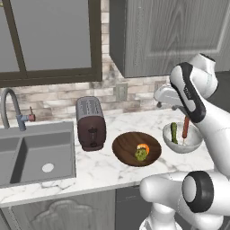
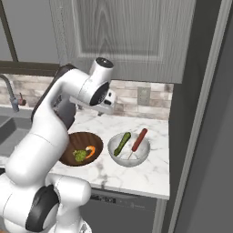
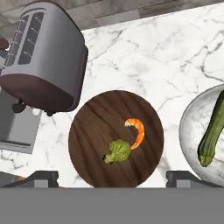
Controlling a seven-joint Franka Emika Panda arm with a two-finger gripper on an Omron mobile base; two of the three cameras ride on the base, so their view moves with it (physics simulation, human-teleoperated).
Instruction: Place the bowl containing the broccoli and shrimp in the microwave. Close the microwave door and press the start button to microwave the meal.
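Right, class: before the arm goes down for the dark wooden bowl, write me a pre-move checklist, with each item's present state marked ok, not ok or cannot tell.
1. Bowl sits flat on the marble counter: ok.
2. Broccoli and shrimp both lie inside the bowl: ok.
3. Tool is open, fingertips spread to either side of the bowl in the hand view: ok.
4. Tool holds nothing and is above the bowl, not touching it: ok.
5. Room around the bowl: toaster on one side and pale bowl with the zucchini on the other both stand apart from it: ok.
6. Microwave door open and ready: cannot tell.
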